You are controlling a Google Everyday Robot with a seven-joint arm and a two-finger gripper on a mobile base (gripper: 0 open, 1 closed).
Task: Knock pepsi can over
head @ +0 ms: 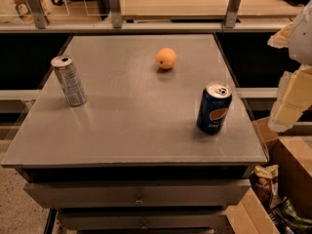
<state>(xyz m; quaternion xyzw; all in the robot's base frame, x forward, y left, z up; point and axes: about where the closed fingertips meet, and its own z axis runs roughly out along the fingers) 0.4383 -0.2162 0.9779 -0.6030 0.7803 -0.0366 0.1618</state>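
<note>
One pepsi can [213,108] stands upright; the gripper [291,101], cropped at the right edge, is unreadable.

I saw the dark blue aluminium pepsi can [214,108] upright near the right front corner of the grey metal table [136,126]. My pale gripper [286,112] hung just past the table's right edge. A slim silver-grey can [69,80] stood at the left, and a round orange fruit [165,58] lay further back.

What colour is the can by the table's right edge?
The pepsi can is dark blue with a red-white-blue logo, camera view; the gripper hangs to its right.
</note>
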